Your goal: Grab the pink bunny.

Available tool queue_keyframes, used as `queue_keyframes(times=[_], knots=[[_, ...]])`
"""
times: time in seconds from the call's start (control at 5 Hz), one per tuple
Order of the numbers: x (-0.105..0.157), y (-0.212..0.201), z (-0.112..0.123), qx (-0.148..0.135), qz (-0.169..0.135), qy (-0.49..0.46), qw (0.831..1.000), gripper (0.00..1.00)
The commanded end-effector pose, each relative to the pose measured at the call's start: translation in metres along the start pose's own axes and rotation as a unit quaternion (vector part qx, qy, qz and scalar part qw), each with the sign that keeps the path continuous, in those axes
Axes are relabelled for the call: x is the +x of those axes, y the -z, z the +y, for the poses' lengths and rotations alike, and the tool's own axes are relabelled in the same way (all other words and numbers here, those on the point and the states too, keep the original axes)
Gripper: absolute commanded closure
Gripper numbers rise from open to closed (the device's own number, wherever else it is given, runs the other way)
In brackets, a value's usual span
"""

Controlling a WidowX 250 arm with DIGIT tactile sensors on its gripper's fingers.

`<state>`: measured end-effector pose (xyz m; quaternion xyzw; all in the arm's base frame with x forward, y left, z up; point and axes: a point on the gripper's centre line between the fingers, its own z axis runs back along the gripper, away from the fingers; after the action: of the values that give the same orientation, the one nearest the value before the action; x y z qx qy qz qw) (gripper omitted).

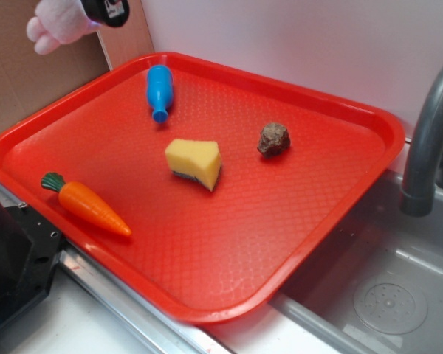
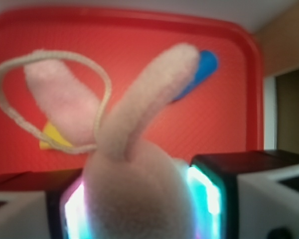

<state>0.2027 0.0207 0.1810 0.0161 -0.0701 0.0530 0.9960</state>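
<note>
Bunny (image 2: 134, 194) pale pink, cream loop (image 2: 50, 99). Tray (image 1: 207, 258) red, fine diamond texture. Bottle (image 1: 159, 90) blue. Sponge (image 1: 194, 162) yellow. Carrot (image 1: 88, 205) orange, green top. Lump (image 1: 274, 139) brown. Faucet (image 1: 428, 140) grey.

Open red floor across the tray's (image 1: 369, 118) near-right half. Toward the middle: sponge (image 1: 194, 163), brown lump (image 1: 274, 139); bottle (image 1: 159, 91) at the far-left corner, carrot (image 1: 87, 204) along the left rim. Faucet (image 1: 428, 140) just off the right rim.

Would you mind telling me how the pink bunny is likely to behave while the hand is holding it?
The pink bunny looks fuzzy and plush, so it is probably light and will squash between the pads of the hand rather than slip. Its long ears look soft and may flop when moved. The cord loop around one ear could snag on something.
</note>
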Motion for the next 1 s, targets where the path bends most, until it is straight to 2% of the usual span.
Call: queue_keyframes(times=[0.0,0.2,0.8], knots=[[0.014,-0.009,0.002,-0.002,-0.002,-0.029,1.0,1.0],[0.01,-0.003,0.003,-0.009,0.011,-0.038,0.999,1.0],[0.007,0.001,0.007,-0.014,0.021,-0.038,0.999,1.0]])
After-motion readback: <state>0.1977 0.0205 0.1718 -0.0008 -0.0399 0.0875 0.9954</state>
